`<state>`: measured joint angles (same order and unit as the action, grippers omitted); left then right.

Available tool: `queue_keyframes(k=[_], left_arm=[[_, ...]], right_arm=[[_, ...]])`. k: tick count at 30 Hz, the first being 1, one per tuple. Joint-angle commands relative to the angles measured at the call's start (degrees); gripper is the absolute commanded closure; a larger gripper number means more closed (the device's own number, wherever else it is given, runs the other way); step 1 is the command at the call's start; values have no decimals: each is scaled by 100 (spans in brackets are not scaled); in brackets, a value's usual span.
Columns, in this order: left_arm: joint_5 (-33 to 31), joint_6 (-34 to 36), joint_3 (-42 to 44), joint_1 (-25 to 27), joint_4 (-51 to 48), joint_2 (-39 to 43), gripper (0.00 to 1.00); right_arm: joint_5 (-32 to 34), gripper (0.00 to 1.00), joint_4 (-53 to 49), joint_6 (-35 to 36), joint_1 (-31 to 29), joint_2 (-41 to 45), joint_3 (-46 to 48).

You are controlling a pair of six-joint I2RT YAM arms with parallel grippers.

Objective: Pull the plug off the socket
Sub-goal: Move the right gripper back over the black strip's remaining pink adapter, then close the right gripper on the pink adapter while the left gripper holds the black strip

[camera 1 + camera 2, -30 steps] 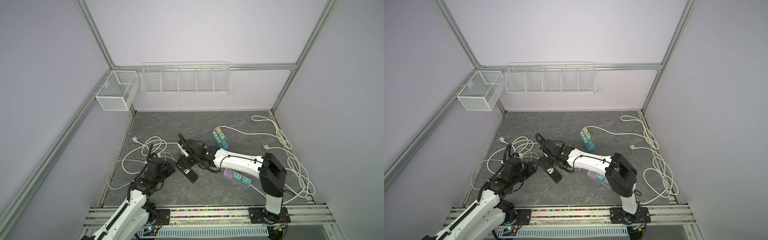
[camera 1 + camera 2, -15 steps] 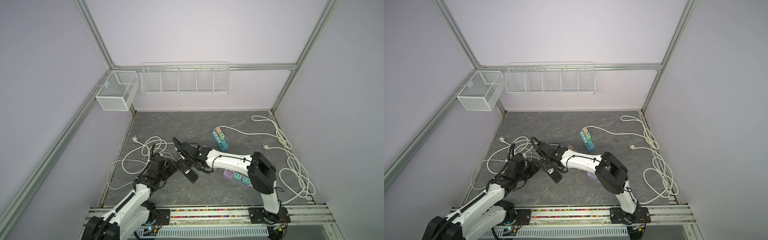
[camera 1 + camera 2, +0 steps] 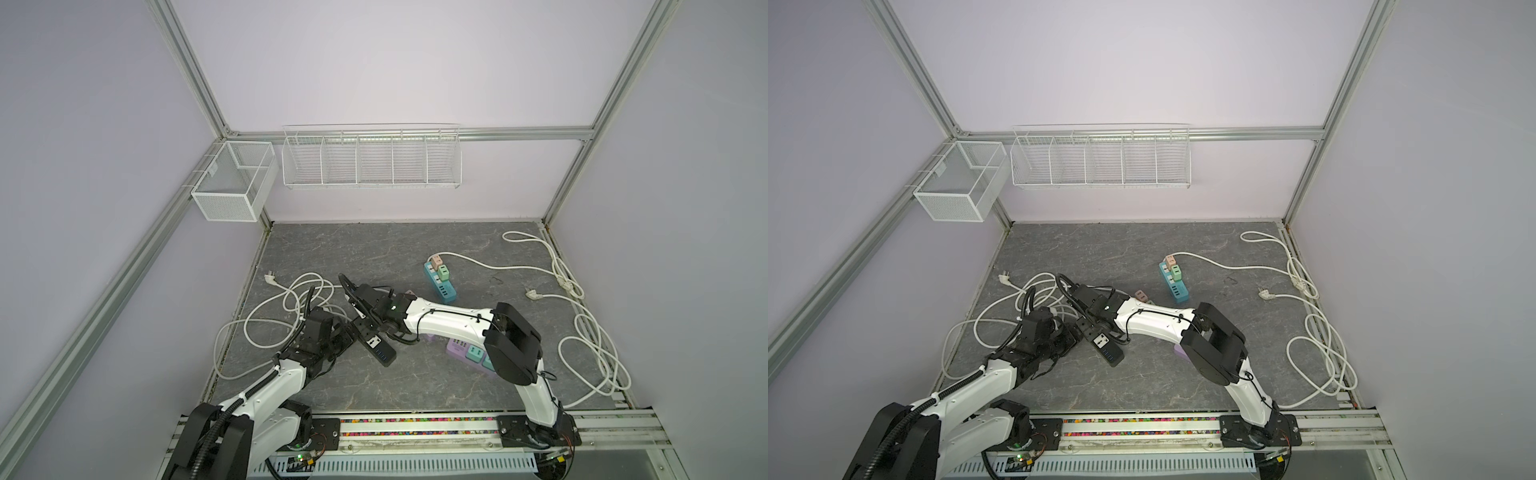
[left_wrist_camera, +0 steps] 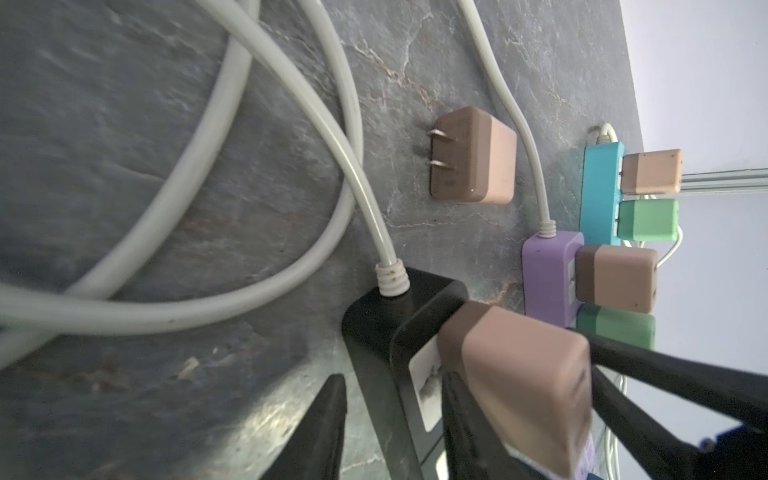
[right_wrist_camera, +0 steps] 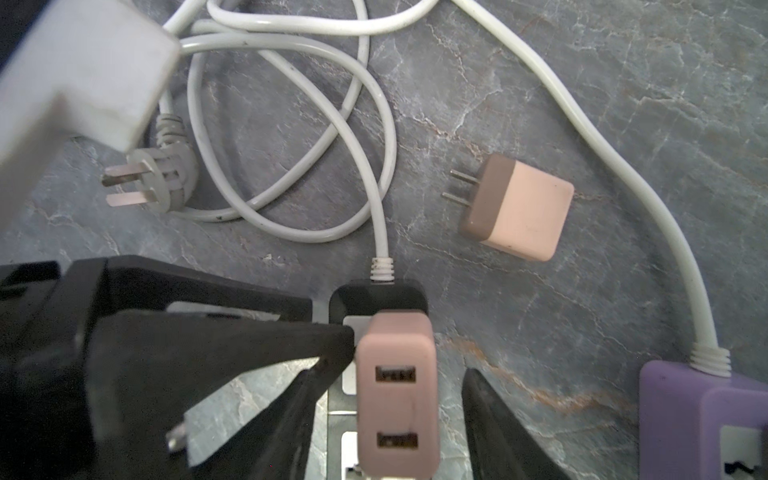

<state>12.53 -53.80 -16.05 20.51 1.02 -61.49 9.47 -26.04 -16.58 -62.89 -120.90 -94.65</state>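
Note:
A black socket strip (image 3: 374, 343) (image 3: 1105, 348) lies on the grey floor with a pink plug (image 5: 397, 395) (image 4: 519, 374) standing in its cable end. My left gripper (image 4: 392, 376) (image 3: 343, 334) straddles the strip's end. One finger rests by the plug's base, and a strip of floor shows between the other finger and the strip's side. My right gripper (image 5: 389, 370) (image 3: 361, 320) hangs over the plug with a finger on each side, and a gap shows on both sides. In both top views the grippers hide the plug.
A loose pink plug (image 5: 519, 208) lies just beyond the strip. A purple strip (image 5: 702, 415) and a blue strip (image 3: 440, 282) carry more plugs. White cable coils (image 3: 286, 307) lie at the left, more cable (image 3: 590, 345) along the right wall. Wire baskets (image 3: 370, 162) hang on the walls.
Both grippers have narrowed their jaws. The left arm has reached forward onto the strip's end, and the right gripper has shifted left and down over the plug.

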Motion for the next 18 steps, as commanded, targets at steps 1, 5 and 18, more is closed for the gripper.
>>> queue_keyframes(k=[1, 5, 18], left_arm=[[127, -105, 62, -41, 215, -174, 62], [145, -78, 33, -46, 243, -333, 62], [203, 171, -4, -41, -102, -652, 67]], right_arm=[[67, 43, -142, 112, -39, -140, -115], [124, 46, -147, 130, -31, -179, -93], [60, 53, -180, 194, -28, -382, -205]])
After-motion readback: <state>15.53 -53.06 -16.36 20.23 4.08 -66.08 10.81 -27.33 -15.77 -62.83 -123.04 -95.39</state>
